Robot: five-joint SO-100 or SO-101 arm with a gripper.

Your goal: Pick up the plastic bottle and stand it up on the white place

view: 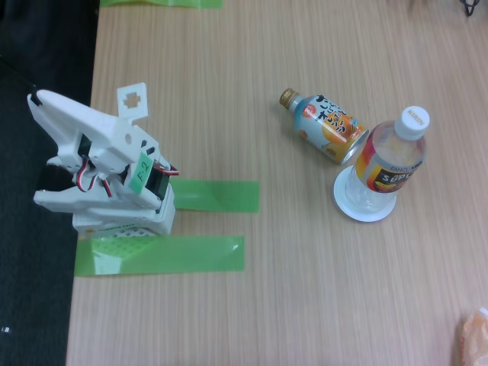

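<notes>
In the fixed view the white plastic robot arm [107, 168] sits folded over its base at the left edge of the light wooden table [290, 290]. Its jaws, at the arm's left end, cannot be made out clearly in the folded pose, so I cannot tell whether they are released or clenched; nothing is seen held in them.

The clear plastic bottle with a white screw cap and a red-orange-yellow label [390, 162] stands well apart from the arm, on the right side of the table. It is upright on the small flat round white disc [364, 207], whose rim shows around the bottle's base. Just beside it, to the upper left, a blue-and-orange can-like bottle with a gold cap [324, 124] lies on its side, its bottom end very near or touching the clear bottle.

Counted: one clear bottle, one white disc, one can-like bottle, one arm. Two green tape strips [200, 226] lie by the arm's base.
</notes>
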